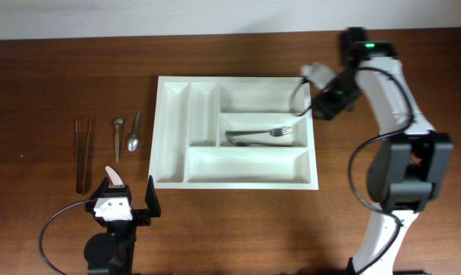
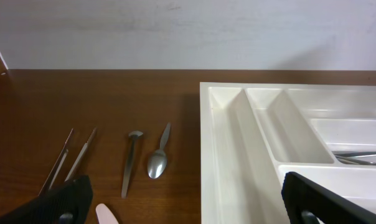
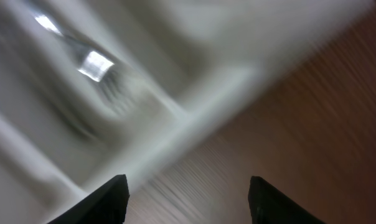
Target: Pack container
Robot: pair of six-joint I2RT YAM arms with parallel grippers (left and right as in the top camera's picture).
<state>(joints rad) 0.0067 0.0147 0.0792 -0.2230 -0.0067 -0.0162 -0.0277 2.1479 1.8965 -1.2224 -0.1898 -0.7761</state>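
The white container (image 1: 172, 137) lies in the middle of the table and also shows in the left wrist view (image 2: 228, 155). A metal fork (image 1: 259, 136) lies in its middle long compartment, and shows blurred in the right wrist view (image 3: 104, 78). Two spoons (image 1: 135, 131) and a pair of metal tongs (image 1: 82, 153) lie on the wood left of the container. My left gripper (image 1: 128, 200) is open and empty near the table's front edge, below the spoons. My right gripper (image 1: 322, 103) is open and empty above the container's right rim.
The second spoon (image 2: 131, 163) lies face down beside the first one (image 2: 158, 158). A pale pink tip (image 2: 106, 215) shows between the left fingers. The tongs (image 2: 66, 160) lie farthest left. The wall stands behind the table's far edge.
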